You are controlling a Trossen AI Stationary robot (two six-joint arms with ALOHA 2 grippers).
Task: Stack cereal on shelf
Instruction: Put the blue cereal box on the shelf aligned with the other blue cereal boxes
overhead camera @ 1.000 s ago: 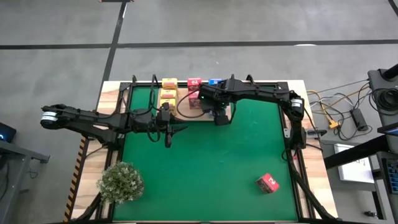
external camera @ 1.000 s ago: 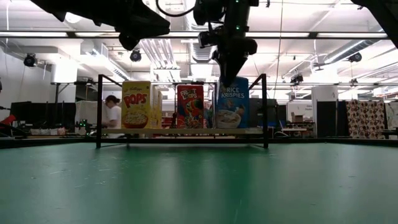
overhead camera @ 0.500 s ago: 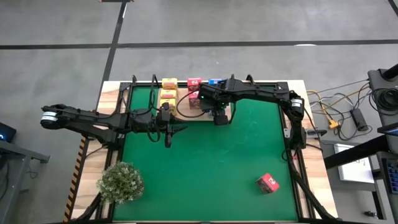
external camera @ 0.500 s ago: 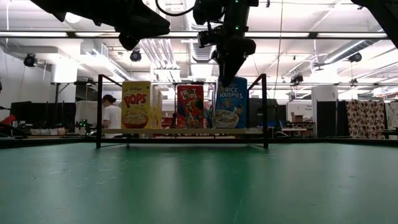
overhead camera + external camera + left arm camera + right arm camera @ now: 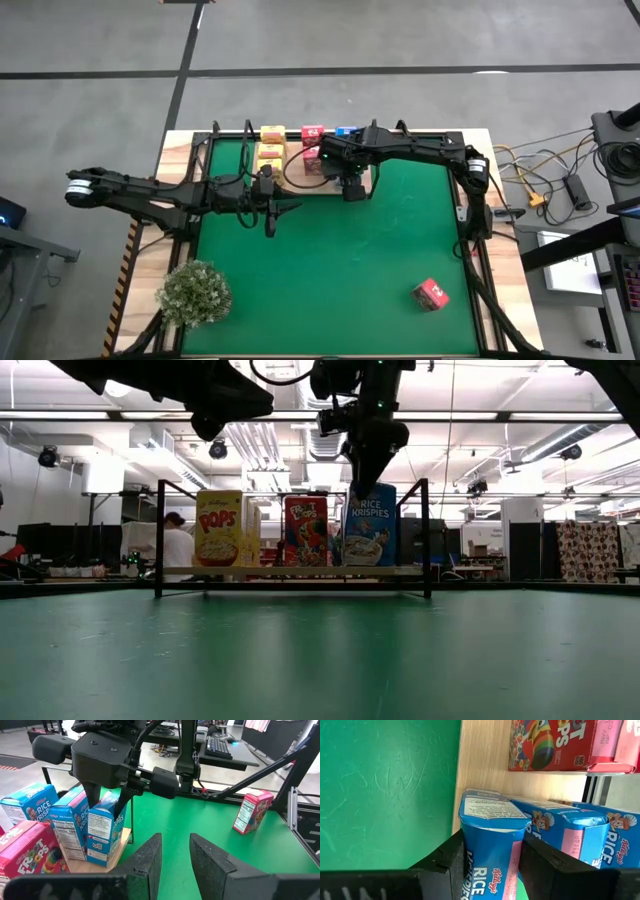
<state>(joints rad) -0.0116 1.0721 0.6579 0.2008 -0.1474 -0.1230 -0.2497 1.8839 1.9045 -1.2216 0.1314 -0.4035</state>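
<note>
The shelf [image 5: 297, 181] is a light wooden board with a black wire frame, lying at the far side of the green mat. Yellow [image 5: 220, 528], red [image 5: 305, 530] and blue cereal cartons stand on it. My right gripper [image 5: 350, 187] is above the board's right end, shut on one blue cereal carton [image 5: 370, 526]. Two more blue cartons [image 5: 70, 825] stand behind that one. My left gripper [image 5: 175, 852] hovers open over the mat, left of the shelf's near edge, with nothing between its fingers. One red carton [image 5: 431, 294] lies on the mat at the near right. My right gripper pinches the blue carton's upper end [image 5: 490, 837] between its two fingers, one on each of two opposite sides. The fingers [image 5: 95, 795] come steeply down from above. The carton hangs slightly tilted, its lower end [image 5: 100, 862] at the board near the board's near edge.
A bushy pale green plant [image 5: 195, 292] stands at the mat's near left corner. The black wire frame posts [image 5: 427, 538] rise at the shelf's ends. Open green mat [image 5: 340, 270] lies between the shelf and the near edge.
The blue carton in my right gripper has shifted a little toward the table's left and now leans slightly instead of standing straight. Both arms have stayed almost still.
</note>
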